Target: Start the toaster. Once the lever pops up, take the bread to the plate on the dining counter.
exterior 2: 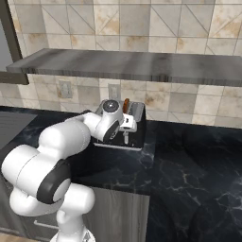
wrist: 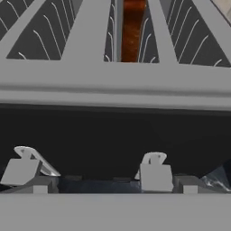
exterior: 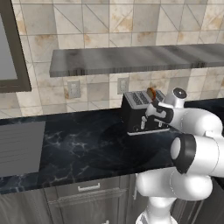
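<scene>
Standing against the tiled wall on the black marble desk [exterior: 65, 148], the toaster [exterior: 136, 114] faces the robot, long axis parallel to the wall. The bread [exterior: 152, 93] sits upright in a slot. Fingers [wrist: 25, 169] spread, beside the levers [wrist: 155, 159].

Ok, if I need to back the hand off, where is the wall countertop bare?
Bare marble lies left of the toaster, up to the grey ribbed panel, and right of it. It is crowded at the toaster's front, where the open gripper sits.
</scene>
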Tool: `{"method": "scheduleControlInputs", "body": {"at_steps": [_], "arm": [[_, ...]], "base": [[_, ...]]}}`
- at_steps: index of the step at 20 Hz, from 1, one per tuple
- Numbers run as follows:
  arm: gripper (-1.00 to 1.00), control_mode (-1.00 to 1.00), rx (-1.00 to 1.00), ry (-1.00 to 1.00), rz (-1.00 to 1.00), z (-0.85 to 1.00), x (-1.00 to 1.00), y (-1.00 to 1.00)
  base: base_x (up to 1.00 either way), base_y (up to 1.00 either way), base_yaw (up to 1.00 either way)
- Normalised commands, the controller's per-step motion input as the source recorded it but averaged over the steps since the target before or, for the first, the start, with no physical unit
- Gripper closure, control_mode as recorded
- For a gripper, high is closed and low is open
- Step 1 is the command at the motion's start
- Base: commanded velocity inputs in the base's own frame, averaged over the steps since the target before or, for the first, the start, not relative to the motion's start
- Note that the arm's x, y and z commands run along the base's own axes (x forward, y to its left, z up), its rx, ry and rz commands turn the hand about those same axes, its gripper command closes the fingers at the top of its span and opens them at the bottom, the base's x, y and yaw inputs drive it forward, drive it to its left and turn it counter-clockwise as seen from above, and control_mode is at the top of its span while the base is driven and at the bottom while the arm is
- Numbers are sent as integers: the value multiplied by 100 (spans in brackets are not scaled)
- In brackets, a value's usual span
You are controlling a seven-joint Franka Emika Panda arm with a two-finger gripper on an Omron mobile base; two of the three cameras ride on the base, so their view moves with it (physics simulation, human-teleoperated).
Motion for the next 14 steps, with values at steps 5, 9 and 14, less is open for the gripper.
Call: {"method": "scheduleControlInputs", "body": {"at_steps": [5, 9, 14], "arm": [[-100, -100, 0, 0, 0, -11, 5, 3], [-100, -100, 0, 0, 0, -13, 6, 4], [-100, -100, 0, 0, 0, -13, 1, 2]], "base": [[0, 0, 0], [0, 0, 0], [0, 0, 0]]}}
